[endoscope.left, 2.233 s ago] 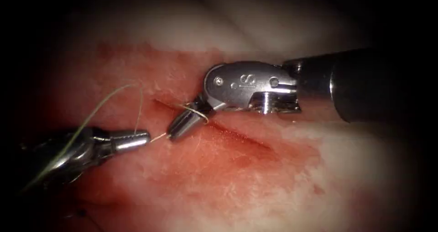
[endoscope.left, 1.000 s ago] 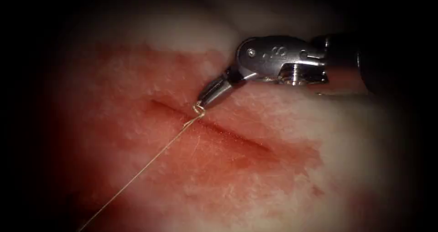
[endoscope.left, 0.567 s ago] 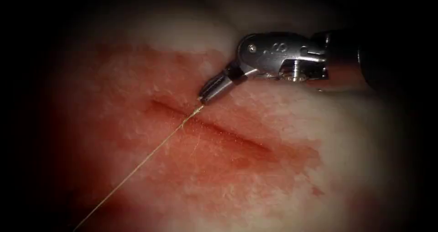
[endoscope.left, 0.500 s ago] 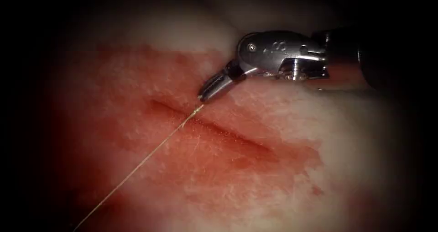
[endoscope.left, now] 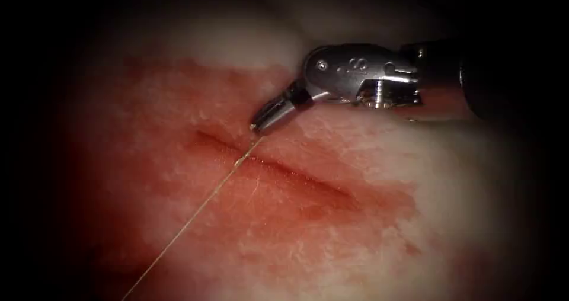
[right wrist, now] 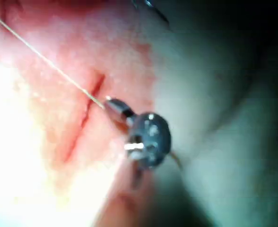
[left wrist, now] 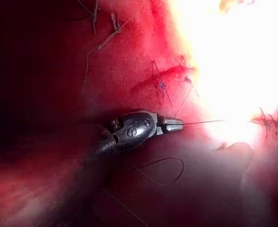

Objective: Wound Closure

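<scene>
The right tool [endoscope.left: 256, 126] comes in from the right of the endoscope picture and ends near the middle, a little above center. Its two jaws are pressed together on the end of the thread [endoscope.left: 195, 213]. The tips sit just above the cut [endoscope.left: 278, 172], right beside its upper edge, near the cut's left end.

From those tips the thread runs in a straight, tight line down to the lower left of the picture. It crosses the cut close to its left end. Whether there is a knot where it crosses is too small to tell.

The cut is a dark red line slanting from the middle left down to the right across the tissue [endoscope.left: 332, 242]. Red fluid [endoscope.left: 379, 203] stains the tissue around it.

In the right wrist view the right tool [right wrist: 107, 101] has its closed tips on the thread [right wrist: 44, 59] right beside the cut [right wrist: 82, 123].

In the left wrist view the left tool [left wrist: 180, 124] has its jaws closed on the thread [left wrist: 205, 122], which runs out straight from its tips. A loose loop of thread [left wrist: 169, 170] lies on the tissue near it.

I cannot see the needle, so I cannot tell where it is.
</scene>
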{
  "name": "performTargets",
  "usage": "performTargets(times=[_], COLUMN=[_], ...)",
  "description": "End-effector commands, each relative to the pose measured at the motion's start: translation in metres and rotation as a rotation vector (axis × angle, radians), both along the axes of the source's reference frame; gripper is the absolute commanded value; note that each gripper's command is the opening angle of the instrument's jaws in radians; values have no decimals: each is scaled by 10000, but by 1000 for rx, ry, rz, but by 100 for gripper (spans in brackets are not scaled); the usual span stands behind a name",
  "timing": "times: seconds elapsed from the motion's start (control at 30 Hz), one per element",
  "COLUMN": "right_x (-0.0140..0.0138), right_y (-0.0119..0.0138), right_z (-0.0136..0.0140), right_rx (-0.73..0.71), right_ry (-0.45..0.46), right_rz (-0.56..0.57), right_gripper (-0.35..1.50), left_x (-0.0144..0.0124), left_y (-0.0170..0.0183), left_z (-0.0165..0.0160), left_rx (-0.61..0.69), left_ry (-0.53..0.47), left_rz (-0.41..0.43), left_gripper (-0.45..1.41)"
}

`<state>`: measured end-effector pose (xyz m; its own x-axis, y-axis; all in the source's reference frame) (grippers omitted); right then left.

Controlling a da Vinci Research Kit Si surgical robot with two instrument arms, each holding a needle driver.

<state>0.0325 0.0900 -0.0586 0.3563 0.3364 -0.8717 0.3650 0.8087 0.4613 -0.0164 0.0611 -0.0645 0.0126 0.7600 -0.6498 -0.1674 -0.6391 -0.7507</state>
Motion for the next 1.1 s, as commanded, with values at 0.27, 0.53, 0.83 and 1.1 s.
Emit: performTargets(times=[0.27, 0.53, 0.83, 1.1], right_x=[5, -6, -8, -15], right_y=[14, 2, -9, -3], right_z=[14, 26, 35, 37], right_rx=[-69, -91, -116, -124], right_ry=[-72, -95, -113, -146], right_rz=[49, 17, 34, 62], right_gripper=[-35, -35, -35, -35], left_x=[-8, -10, -8, 2], left_y=[-14, -25, -43, -54], left_z=[5, 3, -1, -6], left_rx=[8, 13, 26, 28], left_ry=[-2, -2, -5, -10], left_rz=[1, 0, 3, 10], left_gripper=[-35, -35, -35, -35])
